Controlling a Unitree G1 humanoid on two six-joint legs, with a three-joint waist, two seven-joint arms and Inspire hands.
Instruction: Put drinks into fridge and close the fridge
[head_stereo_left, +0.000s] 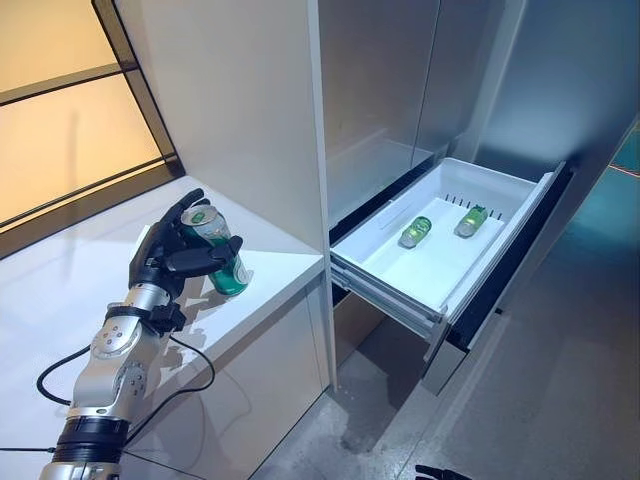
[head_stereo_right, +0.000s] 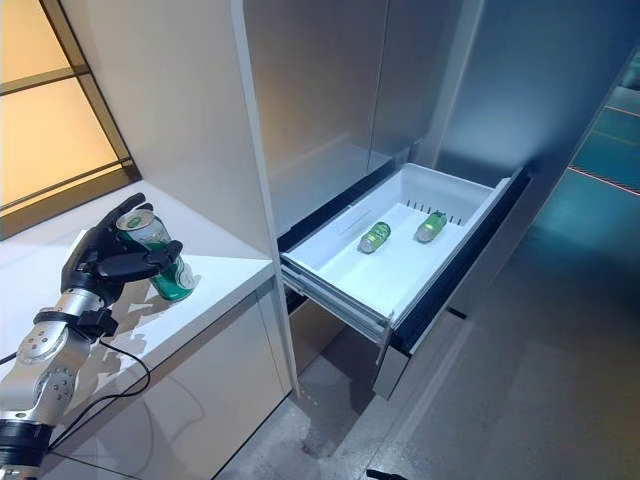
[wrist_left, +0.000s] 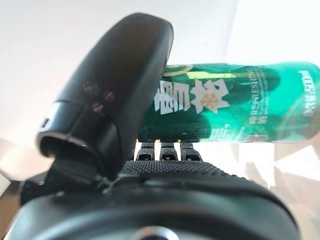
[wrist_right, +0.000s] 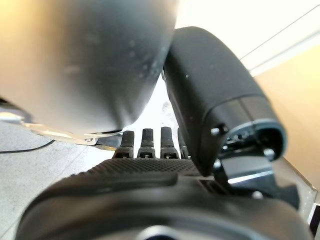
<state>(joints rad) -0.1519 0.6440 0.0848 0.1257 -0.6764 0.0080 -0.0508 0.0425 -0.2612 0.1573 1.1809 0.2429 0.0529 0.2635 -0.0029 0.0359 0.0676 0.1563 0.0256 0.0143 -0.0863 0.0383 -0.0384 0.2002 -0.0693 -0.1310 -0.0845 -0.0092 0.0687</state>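
- While the left hand (head_stereo_left: 172, 252) sits at about 8 o'clock in the head views, its fingers and thumb are open round a green can (head_stereo_left: 220, 255), thumb across the front, fingers behind.
- The can is tilted, top leaning toward 11 o'clock; its base looks to be on or just above the white counter (head_stereo_left: 270, 275), I cannot tell which.
- The left wrist view shows the can (wrist_left: 225, 102) lying across the palm, thumb (wrist_left: 120, 85) beside it, not yet pressed on it, fingers under it.
- Right hand (wrist_right: 165, 195): seen only in its own wrist view, fingers lying straight, a blurred pale grey shape close above them. It holds no can; what that shape is I cannot tell.
- Toward 2 o'clock, past the cabinet's upright panel (head_stereo_left: 250, 110), the fridge drawer (head_stereo_left: 520, 215) stands pulled out. Two more cans (head_stereo_left: 415, 232) (head_stereo_left: 471, 221) lie on their sides in it, near each other, not touching.
- Handling, as I judge it: thin metal wall, smooth and slick; heavy if full. Hold round the middle of the body, firm but not crushing, and keep clear of the rim.
- Task state, as I judge it: one can between the open fingers, not yet grasped or carried over; drawer not yet shut.
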